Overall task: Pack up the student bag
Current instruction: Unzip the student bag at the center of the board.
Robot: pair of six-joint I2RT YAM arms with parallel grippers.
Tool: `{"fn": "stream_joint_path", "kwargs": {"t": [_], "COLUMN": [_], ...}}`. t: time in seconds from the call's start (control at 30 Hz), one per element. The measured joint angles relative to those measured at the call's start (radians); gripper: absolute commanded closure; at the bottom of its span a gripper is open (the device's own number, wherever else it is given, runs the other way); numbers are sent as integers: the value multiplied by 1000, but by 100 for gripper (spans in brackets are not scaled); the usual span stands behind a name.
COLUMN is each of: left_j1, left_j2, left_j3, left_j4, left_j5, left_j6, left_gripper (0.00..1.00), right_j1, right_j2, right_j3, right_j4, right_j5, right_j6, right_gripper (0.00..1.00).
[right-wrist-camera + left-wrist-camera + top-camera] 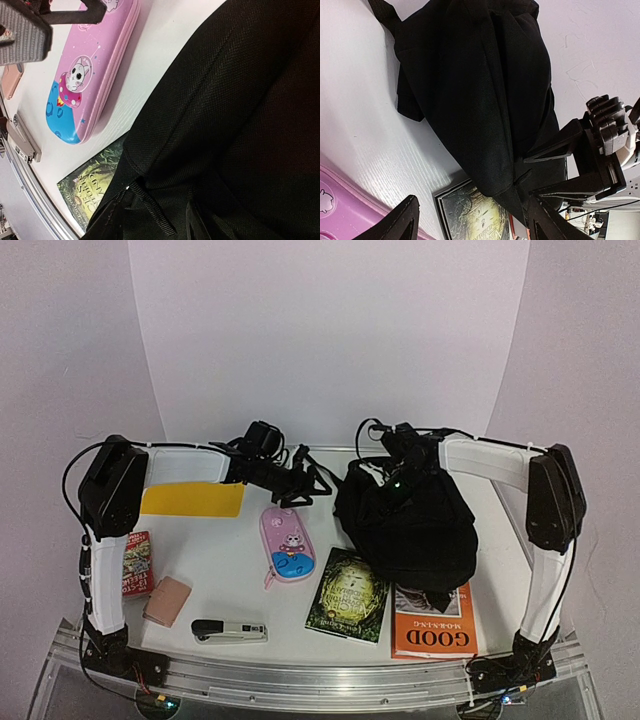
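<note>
Readable txt first: the orange book [432, 628] says "GOOD" in big black letters w/ "MORNING" smaller above it. The dark green book [347, 597] has gold lettering I can't make out, and the red book [136, 563] cover print is too small too. The pink pencil case [288, 545] shows a cartoon cat in a bubble helmet; no words I can read.

L gripper [474, 202] is spread wide w/ nothing btwn its fingers, held above the table [230, 545]. The student bag [410, 530] sits straight ahead of it across a strip of bare white tabletop. The pencil case lies just to its near side. A yellow sheet [192, 499] lies beside the L forearm, behind that gripper.

R gripper [527, 176] is at the bag's far end, both fingers reaching onto the black fabric w/ a fold btwn them. I can't tell if it's pinching or only around it. From there the bag spreads toward the near edge, its end overlapping the orange book's far edge and the green book's corner. A stapler [230, 630] and a small pink wallet [167, 601] lie well off on the L gripper's near side, by the metal rail [330, 675].
</note>
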Motion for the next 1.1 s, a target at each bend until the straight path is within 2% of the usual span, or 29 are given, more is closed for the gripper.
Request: {"fn": "stream_joint_path", "kwargs": {"t": [0.2,0.37,0.5,0.97,1.1], "left_j1": [0,0,0,0,0], "left_j2": [0,0,0,0,0], "left_j3": [-1,-2,-5,-15,-15], "left_j4": [0,0,2,9,9], "left_j5": [-1,-6,-9,-18,-18], "left_j6": [0,-1,-1,-1,-1], "left_gripper": [25,25,25,25,25], "right_j1": [0,0,0,-3,-7], "right_j2": [-7,-17,-19,-18,0], "right_j3": [-10,-35,-49,-47,-35], "right_j4": [4,5,6,5,5], "right_j5": [-1,20,51,-40,-63], "right_j6": [12,29,44,81,92], "right_gripper": [57,50,50,62,75]}}
